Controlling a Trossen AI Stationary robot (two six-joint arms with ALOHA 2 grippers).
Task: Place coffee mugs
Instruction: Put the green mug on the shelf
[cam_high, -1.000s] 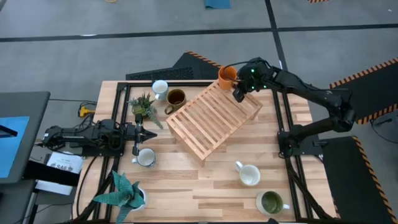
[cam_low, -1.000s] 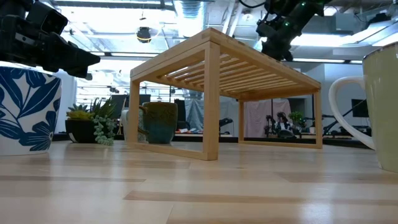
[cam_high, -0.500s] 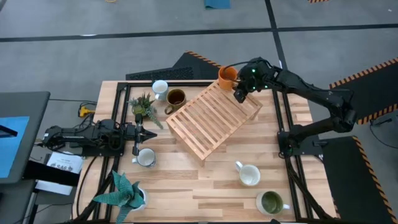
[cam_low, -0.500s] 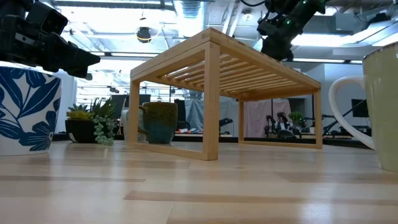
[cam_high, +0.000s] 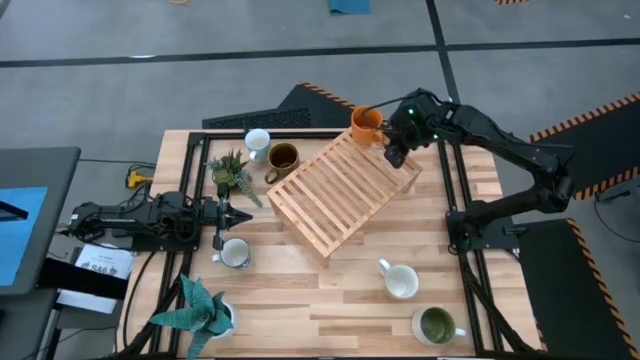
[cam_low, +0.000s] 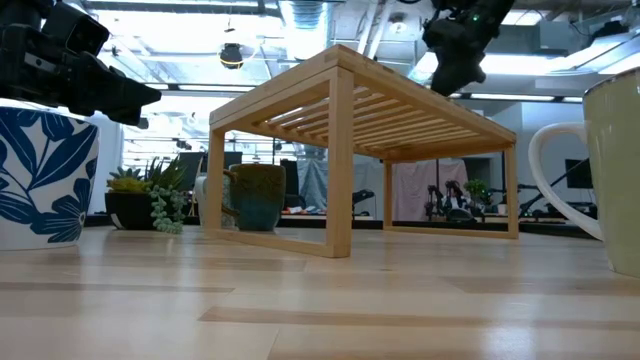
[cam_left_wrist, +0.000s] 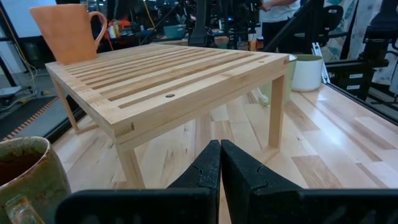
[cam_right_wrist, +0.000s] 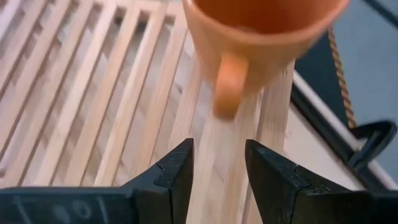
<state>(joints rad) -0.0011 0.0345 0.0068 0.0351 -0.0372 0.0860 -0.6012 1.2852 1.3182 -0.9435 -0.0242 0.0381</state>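
Note:
The orange mug (cam_high: 365, 122) stands upright on its base at the far corner of the slatted wood rack (cam_high: 343, 190), its handle (cam_right_wrist: 227, 93) toward my right gripper. My right gripper (cam_high: 392, 152) is open over the rack's far right part, just short of the handle, and touches nothing; it also shows in its wrist view (cam_right_wrist: 219, 155). My left gripper (cam_high: 222, 215) is shut and empty (cam_left_wrist: 220, 168), left of the rack. On the table stand a white mug (cam_high: 257, 142), the dark brown mug (cam_high: 283, 157), a white mug (cam_high: 236, 253), a white mug (cam_high: 401, 281) and the pale green mug (cam_high: 436, 325).
A small leafy plant (cam_high: 230, 172) stands left of the rack. A larger plant in a white pot (cam_high: 200, 310) stands at the near left corner. Dark frame rails (cam_high: 460, 200) run along the table's left and right sides. Bare wood (cam_high: 320, 300) lies near the front.
My right gripper has drawn back a little from the orange mug toward the table's right edge. The mug stays on the rack's far corner.

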